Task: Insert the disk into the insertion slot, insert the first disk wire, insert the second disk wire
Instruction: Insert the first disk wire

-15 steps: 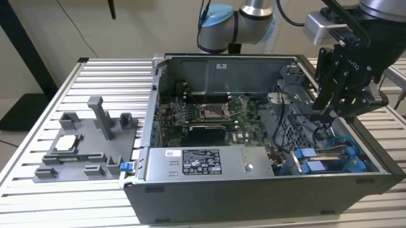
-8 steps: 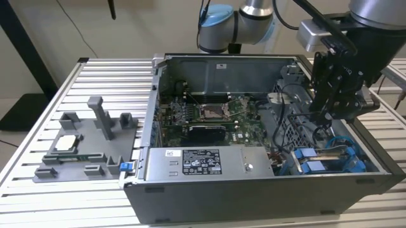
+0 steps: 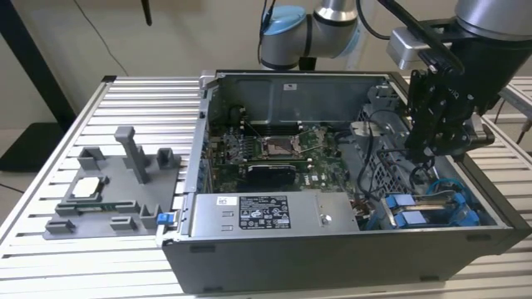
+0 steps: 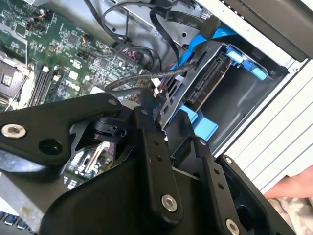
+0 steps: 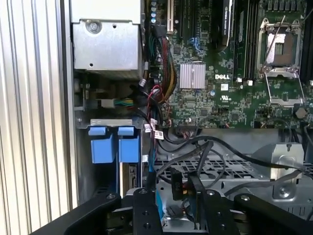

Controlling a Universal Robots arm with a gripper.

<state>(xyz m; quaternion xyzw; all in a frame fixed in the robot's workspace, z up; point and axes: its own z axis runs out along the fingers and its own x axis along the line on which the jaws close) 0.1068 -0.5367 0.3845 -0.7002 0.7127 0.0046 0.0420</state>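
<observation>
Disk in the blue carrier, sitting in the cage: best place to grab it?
Probably the two blue tabs at the disk's exposed end, approached from the case's open side: they stand proud of the insertion slot, whose walls cover its flat faces.

Probably a robotics lab: an open computer case [image 3: 332, 265] sits mid-frame on a slatted aluminium counter [image 3: 141, 93], with a robot arm [image 3: 309, 32] at the top.

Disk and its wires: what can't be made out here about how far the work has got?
Second wrist view: black cables crowd the connector edge of the disk, so whether a wire is plugged in cannot be told.
First wrist view: the gripper covers the disk below its blue tabs.
Exterior view: the arm hangs beyond the drive cage and leaves it in view, but seating depth cannot be told.
</observation>
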